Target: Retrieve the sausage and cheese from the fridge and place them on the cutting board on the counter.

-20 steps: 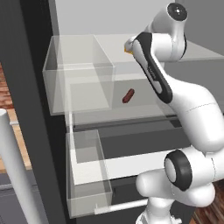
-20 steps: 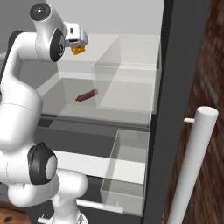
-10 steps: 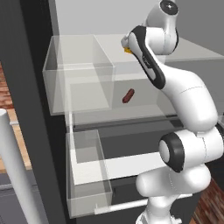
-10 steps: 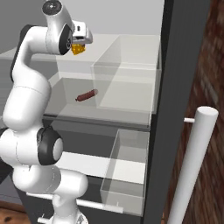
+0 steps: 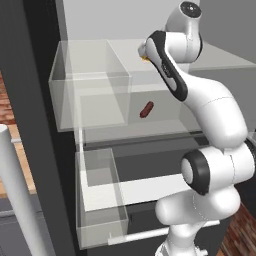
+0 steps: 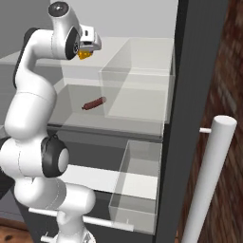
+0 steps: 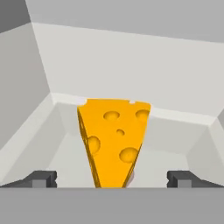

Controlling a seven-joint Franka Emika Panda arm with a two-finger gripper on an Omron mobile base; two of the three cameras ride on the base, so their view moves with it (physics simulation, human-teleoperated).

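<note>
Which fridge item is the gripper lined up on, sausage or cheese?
The cheese, the yellow-orange wedge with holes: it sits between the open gripper tips on the upper shelf. The sausage lies on the shelf below.

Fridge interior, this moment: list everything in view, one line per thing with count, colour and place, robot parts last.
cheese: one, yellow-orange wedge with holes, on the upper shelf, standing between the end effector's two tips.
sausage: one, dark reddish-brown link, lying on the glass shelf below the cheese.
fridge: one, dark grey frame, white inside, open in front of the robot.
clear bins: four, see-through, two on each door, one above the other.
bar handles: two, pale silver, one on each door.
brick wall: reddish-brown, beyond the fridge.
end effector: one, dark tips, open, one either side of the cheese's near end, not closed on it.
arm: one, white with dark joints, reaching to the upper shelf.
</note>
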